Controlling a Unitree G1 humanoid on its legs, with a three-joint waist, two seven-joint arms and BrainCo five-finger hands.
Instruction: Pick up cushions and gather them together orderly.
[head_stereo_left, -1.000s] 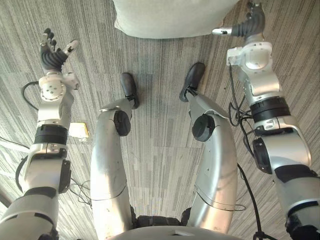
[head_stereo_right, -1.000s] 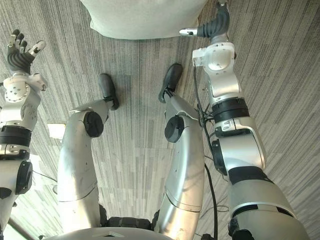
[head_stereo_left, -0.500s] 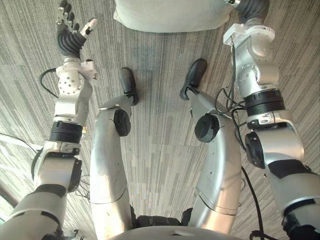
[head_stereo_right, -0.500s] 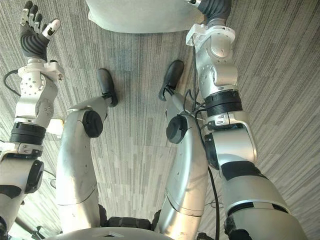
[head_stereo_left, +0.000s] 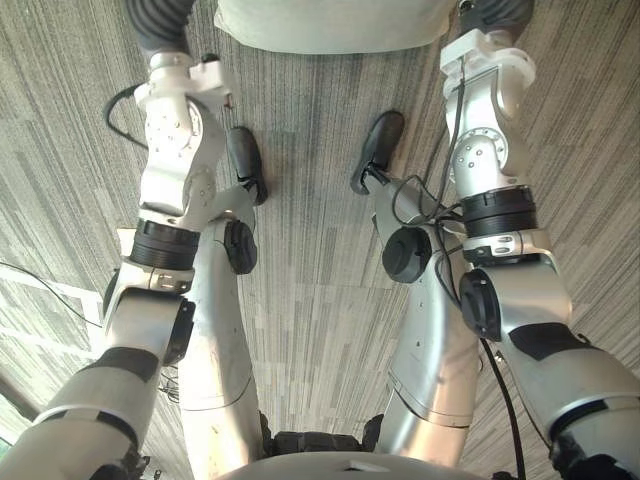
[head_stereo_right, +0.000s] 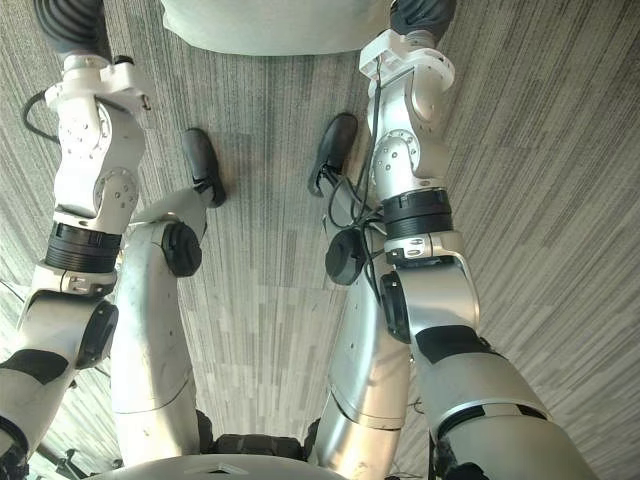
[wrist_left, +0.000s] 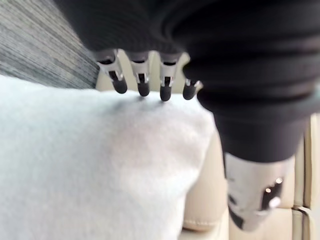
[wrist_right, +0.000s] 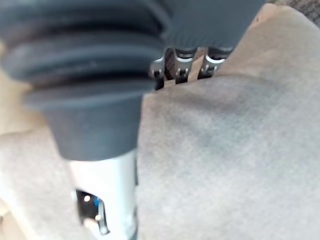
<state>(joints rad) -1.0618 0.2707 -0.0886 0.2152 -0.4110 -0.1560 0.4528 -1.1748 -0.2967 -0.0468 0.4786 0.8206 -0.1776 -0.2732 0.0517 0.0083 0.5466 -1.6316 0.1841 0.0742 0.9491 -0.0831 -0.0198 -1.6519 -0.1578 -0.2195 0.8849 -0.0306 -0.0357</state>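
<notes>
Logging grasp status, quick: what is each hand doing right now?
Left hand: open, fingers touching the cushion.
Right hand: fingers touching the cushion.

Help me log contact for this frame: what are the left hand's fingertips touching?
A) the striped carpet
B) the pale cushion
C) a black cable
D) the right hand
B: in the left wrist view the left hand has its dark fingertips set against the pale cushion near its edge.
</notes>
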